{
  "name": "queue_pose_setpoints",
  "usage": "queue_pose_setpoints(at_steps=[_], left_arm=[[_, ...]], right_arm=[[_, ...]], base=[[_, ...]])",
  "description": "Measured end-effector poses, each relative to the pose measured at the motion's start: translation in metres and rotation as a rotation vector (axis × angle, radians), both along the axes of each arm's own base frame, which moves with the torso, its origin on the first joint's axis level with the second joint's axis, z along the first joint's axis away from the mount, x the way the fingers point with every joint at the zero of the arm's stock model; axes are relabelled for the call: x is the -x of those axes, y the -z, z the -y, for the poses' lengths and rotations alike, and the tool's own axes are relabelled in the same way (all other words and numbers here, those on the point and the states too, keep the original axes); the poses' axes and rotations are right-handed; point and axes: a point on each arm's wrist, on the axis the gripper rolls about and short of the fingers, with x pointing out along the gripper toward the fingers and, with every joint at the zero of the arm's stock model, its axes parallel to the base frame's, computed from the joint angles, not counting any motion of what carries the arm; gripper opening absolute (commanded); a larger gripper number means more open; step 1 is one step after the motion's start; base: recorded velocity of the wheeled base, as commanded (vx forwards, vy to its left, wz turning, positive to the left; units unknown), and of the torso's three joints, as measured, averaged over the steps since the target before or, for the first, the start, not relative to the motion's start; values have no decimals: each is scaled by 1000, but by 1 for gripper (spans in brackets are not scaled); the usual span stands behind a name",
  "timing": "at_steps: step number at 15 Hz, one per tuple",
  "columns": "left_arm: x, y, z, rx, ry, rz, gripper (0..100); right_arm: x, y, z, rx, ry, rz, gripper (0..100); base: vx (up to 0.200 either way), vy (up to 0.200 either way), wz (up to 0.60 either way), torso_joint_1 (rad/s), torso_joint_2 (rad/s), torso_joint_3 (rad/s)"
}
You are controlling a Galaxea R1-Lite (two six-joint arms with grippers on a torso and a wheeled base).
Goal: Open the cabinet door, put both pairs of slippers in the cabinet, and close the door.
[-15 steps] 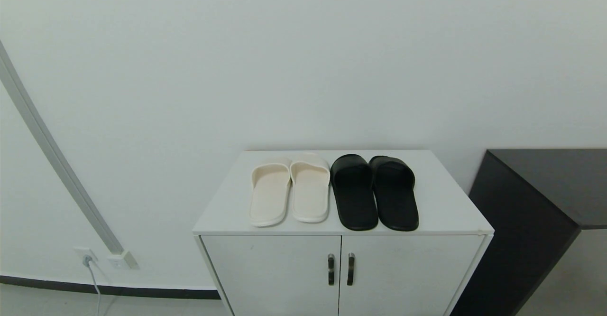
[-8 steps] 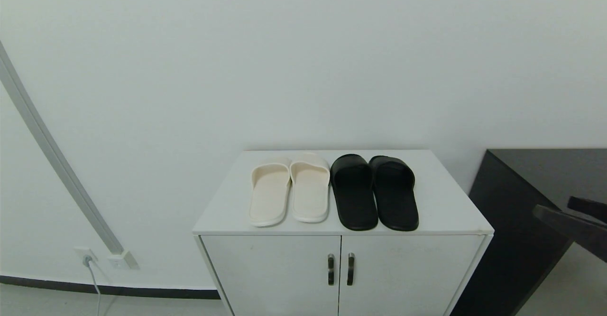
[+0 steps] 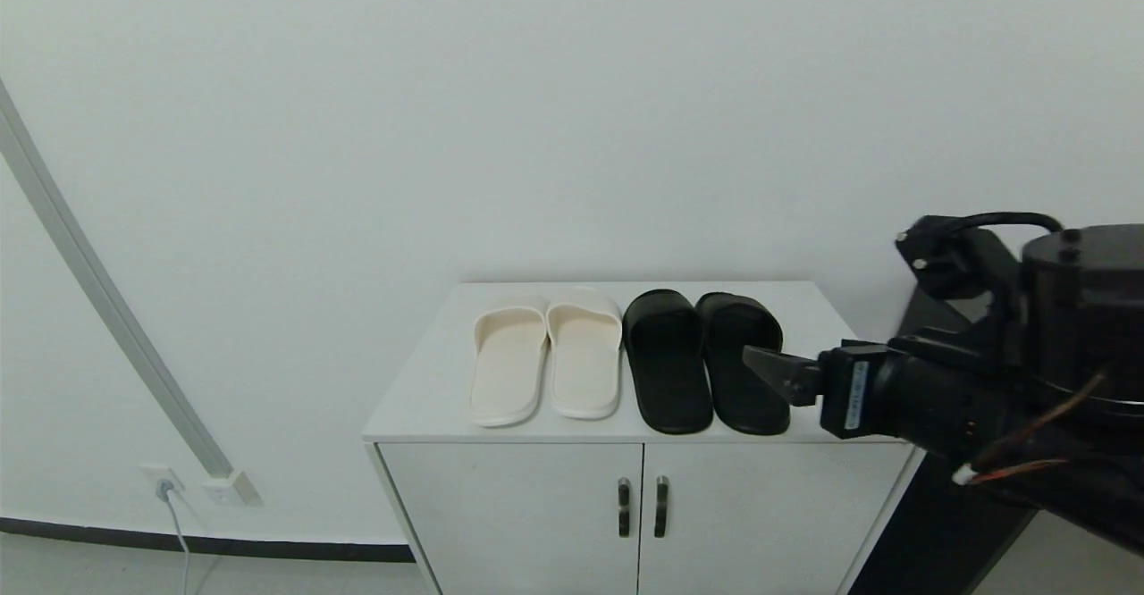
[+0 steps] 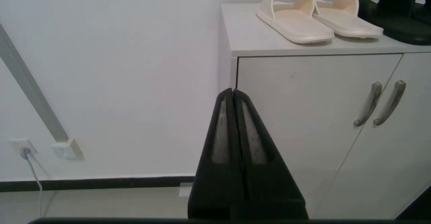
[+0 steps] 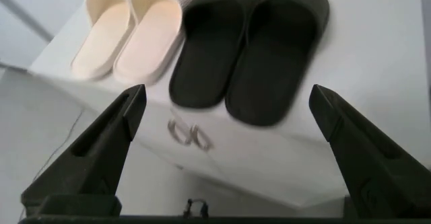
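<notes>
Two pairs of slippers are set side by side on the cabinet (image 3: 420,398) top, the white slippers (image 3: 545,361) to the left and the black slippers (image 3: 706,363) to the right. Their long axes run front to back, with toes toward the wall and heels near the front edge. Bare strips of the top are left at both sides. Both doors are shut, with the upright handles (image 3: 624,507) beside the middle seam. The right gripper (image 5: 227,99) is held with fingers spread wide near the black pair. The left gripper (image 4: 233,93) is held low before the cabinet's left side, fingers pressed together. A dark desk (image 3: 938,532) is seen just beside the cabinet's right side.
</notes>
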Motion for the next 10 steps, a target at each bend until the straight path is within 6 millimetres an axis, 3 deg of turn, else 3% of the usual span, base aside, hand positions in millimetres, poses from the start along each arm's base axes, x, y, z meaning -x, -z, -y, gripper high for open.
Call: queue_pose_setpoints(at_steps=[5, 10], left_arm=[[0, 0, 0, 0, 0, 0, 0], [0, 0, 0, 2, 0, 0, 0]], right_arm=[[-56, 30, -51, 56, 143, 23, 100], [-114, 54, -70, 78, 248, 17, 100]], base=[[0, 0, 0, 0, 0, 0], [0, 0, 0, 0, 0, 0]])
